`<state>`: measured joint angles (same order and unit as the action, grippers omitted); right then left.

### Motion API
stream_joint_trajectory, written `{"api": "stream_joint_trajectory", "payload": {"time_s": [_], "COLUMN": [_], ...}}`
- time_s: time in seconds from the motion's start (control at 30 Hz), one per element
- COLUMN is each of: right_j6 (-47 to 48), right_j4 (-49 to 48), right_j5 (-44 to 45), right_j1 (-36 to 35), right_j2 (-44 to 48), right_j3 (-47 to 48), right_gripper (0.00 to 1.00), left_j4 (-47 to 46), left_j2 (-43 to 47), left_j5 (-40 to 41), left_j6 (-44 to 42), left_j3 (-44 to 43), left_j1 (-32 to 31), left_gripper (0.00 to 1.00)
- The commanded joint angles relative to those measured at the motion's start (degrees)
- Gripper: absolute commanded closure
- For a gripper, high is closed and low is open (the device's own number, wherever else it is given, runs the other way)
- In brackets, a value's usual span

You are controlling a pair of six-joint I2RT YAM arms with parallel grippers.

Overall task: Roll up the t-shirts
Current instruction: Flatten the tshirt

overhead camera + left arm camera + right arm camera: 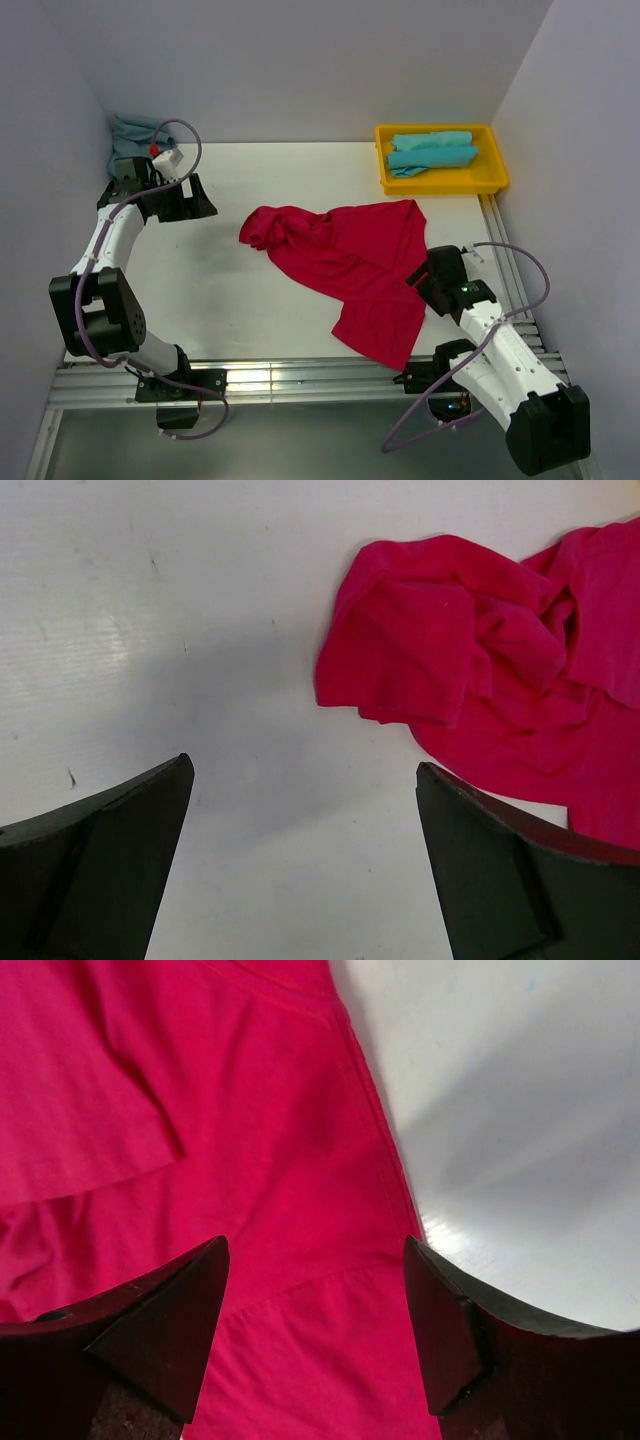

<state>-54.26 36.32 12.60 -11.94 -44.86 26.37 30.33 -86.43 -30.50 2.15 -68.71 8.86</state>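
A bright red t-shirt (350,265) lies crumpled on the white table, bunched at its left end and spread toward the front right. My left gripper (196,197) is open and empty over bare table, left of the shirt's bunched end (440,650). My right gripper (420,277) is open just above the shirt's right edge; red cloth (260,1190) fills the space between its fingers, not gripped. Turquoise t-shirts (432,152) lie in a yellow tray (497,172) at the back right. Another turquoise cloth (135,130) is bunched in the back left corner.
Grey walls close in the table on the left, back and right. A metal rail frame (300,378) runs along the front edge and another along the right side (505,255). Bare white table (220,290) lies in front of the left gripper.
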Motion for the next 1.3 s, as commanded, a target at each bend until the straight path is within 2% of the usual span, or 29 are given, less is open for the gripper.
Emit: {"api": "stream_joint_trajectory", "payload": {"time_s": [0.0, 0.27, 0.37, 0.57, 0.77, 0.87, 0.9, 0.97, 1.27], "right_j6": [-2.6, -5.06, -5.42, -6.64, -6.21, -5.86, -5.68, -4.63, 1.69], "right_j4": [0.77, 6.13, 4.56, -0.35, -4.05, -5.9, -6.08, -4.51, 6.13], "right_j5": [0.48, 3.48, 2.43, 1.03, -0.56, -2.05, -2.4, -2.5, -1.35], "right_j1": [-1.32, -1.94, -1.85, -1.85, -1.94, -1.94, -1.94, -1.94, -1.77], "right_j2": [-2.33, -1.81, -2.6, -6.38, -9.1, -10.33, -10.51, -10.25, -6.38], "right_j3": [0.43, -0.27, -1.32, -3.25, -3.61, -3.26, -2.39, -0.1, 24.76], "right_gripper": [0.23, 0.26, 0.27, 0.39, 0.53, 0.75, 0.88, 1.0, 1.0], "left_j4": [0.52, 1.93, 2.37, 2.54, 3.77, 4.48, 5.09, 5.53, 5.71], "left_j2": [-0.93, -0.93, -0.93, -0.14, -0.49, -0.75, -0.84, -1.19, -4.7], "left_j5": [-3.34, -3.69, -4.3, -5.09, -5.27, -6.5, -7.02, -7.29, -3.42], "left_j6": [-0.92, -3.56, -4.0, -4.61, -6.81, -7.95, -9.0, -11.02, -14.63], "left_j3": [-1.69, -2.13, -2.04, -1.43, -0.9, -0.38, -0.03, 0.59, 4.72], "left_j1": [0.1, -0.07, 0.01, -0.16, -0.16, -0.25, -0.42, -1.38, -8.33], "left_gripper": [0.01, 0.01, 0.01, 0.01, 0.01, 0.01, 0.01, 0.01, 0.03]}}
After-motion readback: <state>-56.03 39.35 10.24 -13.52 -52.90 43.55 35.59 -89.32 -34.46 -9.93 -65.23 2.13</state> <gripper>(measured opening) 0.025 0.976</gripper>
